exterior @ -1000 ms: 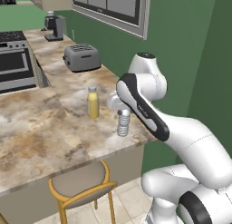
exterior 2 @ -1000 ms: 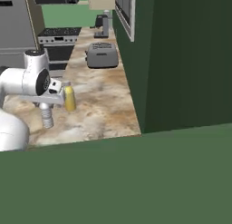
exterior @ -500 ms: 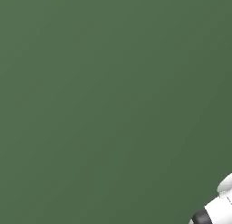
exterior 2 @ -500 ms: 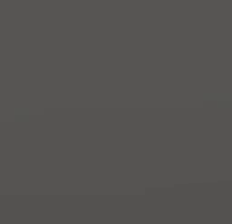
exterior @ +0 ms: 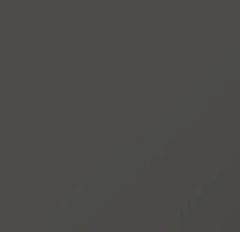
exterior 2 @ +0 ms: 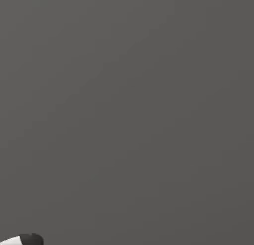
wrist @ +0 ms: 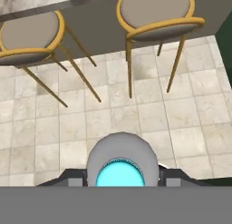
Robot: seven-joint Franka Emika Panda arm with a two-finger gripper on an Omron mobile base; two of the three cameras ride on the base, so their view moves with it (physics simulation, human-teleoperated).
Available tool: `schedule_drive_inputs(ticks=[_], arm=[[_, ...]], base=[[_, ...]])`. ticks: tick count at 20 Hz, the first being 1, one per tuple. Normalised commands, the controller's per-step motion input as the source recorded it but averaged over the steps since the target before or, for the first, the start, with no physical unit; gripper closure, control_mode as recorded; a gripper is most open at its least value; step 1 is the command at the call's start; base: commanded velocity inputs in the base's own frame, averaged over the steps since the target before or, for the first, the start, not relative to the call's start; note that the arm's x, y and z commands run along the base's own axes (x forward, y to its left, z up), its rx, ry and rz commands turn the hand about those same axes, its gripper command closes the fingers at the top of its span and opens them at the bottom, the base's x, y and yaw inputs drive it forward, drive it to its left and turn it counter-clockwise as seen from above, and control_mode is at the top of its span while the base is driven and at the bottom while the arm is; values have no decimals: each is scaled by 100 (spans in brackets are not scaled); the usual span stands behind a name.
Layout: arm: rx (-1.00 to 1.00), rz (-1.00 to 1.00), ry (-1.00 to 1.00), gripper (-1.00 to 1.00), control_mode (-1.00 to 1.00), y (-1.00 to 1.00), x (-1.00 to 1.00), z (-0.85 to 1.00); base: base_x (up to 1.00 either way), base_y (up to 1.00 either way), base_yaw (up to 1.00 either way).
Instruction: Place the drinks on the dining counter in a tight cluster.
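While your pincer [wrist: 121, 180] looks half closed on one bottle [wrist: 121, 159] at 6 o'clock, seen end-on above the floor [wrist: 190, 109], nothing is placed that I can see. Beyond stand two stools, at 10 [wrist: 27, 35] and 1 o'clock [wrist: 156, 10]; the bench [wrist: 41, 3] edge runs at 11. Delivering this bottle remains, and I cannot tell where the other drinks are.
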Motion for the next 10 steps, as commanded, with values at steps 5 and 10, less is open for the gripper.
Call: schedule_drive_inputs(ticks=[5,10], arm=[[0,0,0,100,100,0,0,0],[0,0,0,100,100,0,0,0]], base=[[-61,100,-24],[-47,100,-24]])
